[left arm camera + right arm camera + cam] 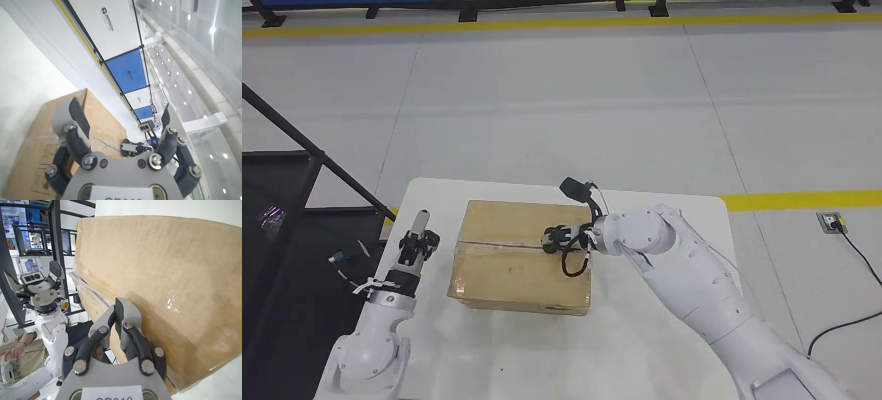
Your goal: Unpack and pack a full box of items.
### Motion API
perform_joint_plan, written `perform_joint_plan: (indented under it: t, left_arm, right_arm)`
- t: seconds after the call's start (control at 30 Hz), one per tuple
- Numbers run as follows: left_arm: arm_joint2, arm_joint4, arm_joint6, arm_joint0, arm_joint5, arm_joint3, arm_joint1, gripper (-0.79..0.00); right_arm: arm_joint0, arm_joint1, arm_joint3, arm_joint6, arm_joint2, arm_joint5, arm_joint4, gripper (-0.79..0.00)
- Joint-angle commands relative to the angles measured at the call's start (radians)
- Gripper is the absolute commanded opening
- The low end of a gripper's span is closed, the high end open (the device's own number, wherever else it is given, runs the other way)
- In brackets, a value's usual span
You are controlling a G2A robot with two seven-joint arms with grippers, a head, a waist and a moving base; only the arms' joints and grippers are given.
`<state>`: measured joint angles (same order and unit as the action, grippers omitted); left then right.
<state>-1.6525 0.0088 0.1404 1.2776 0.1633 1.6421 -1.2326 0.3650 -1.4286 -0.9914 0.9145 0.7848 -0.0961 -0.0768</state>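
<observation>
- Cardboard box [512, 265], closed, sits on the white tabletop [642, 330]. Its two top flaps meet along a taped seam [502, 243] that runs the length of the lid.
- The right fingers [119, 311] are pinched together, pad against pad, and nothing can be made out between them.
- Their tips rest on the box lid right at the seam, towards the end of the lid nearer the right arm.
- Beside these fingers the lid spreads out as a broad brown face. A strip of glossy clear tape [88, 289] runs on ahead of the tips towards the far edge of the box.
- The box lies directly under the right fingers and touches their tips. The rest of its top stretches beyond them.
- The left fingers [78, 115] are spread wide and hold nothing.
- They stand above the tabletop just off one short side of the box, near it but not touching, with the tips pointing away from the arm's base.
- In the left wrist view, one of the left fingers crosses in front of the box's near upper corner. The other stands out against the room beyond.
- The box's side wall and lid therefore lie off to one flank of the left fingers, not between them.
- Seen through the gap between the left fingers, the right fingers sit on the lid at the seam, well across the box.
- Most of the length of the lid lies between the two pairs of fingers, with the left pair just off one short end and the right pair short of the other.
</observation>
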Motion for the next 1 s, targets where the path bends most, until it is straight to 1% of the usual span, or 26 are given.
perform_joint_plan:
  t: [0.0,0.07,0.13,0.23,0.37,0.57,0.97]
  left_arm:
    - [-0.018,-0.010,-0.002,-0.002,-0.001,-0.030,0.002,0.000]
    - [-0.027,-0.005,-0.005,-0.009,-0.006,-0.061,0.003,0.000]
    - [-0.019,0.003,0.004,-0.017,-0.008,-0.090,0.003,0.000]
    - [0.009,0.016,0.013,-0.032,-0.005,-0.124,0.001,0.000]
    - [0.052,0.032,0.023,-0.041,0.007,-0.144,-0.004,0.000]
    - [0.085,0.018,0.036,-0.033,0.021,-0.141,-0.008,0.000]
    - [0.089,-0.048,0.068,0.008,0.028,-0.097,-0.011,0.000]
  right_arm:
    - [-0.005,-0.005,0.012,-0.006,-0.002,0.000,0.009,-0.776]
    - [-0.011,-0.011,0.026,-0.012,-0.004,-0.001,0.020,-0.785]
    - [-0.017,-0.018,0.039,-0.016,-0.007,0.000,0.032,-0.785]
    - [-0.025,-0.028,0.058,-0.020,-0.017,0.000,0.040,-0.785]
    - [-0.034,-0.042,0.078,-0.033,-0.034,-0.006,0.040,-0.785]
    - [-0.044,-0.061,0.103,-0.052,-0.052,-0.014,0.039,-0.785]
    - [-0.061,-0.101,0.132,-0.061,-0.088,-0.009,0.047,-0.785]
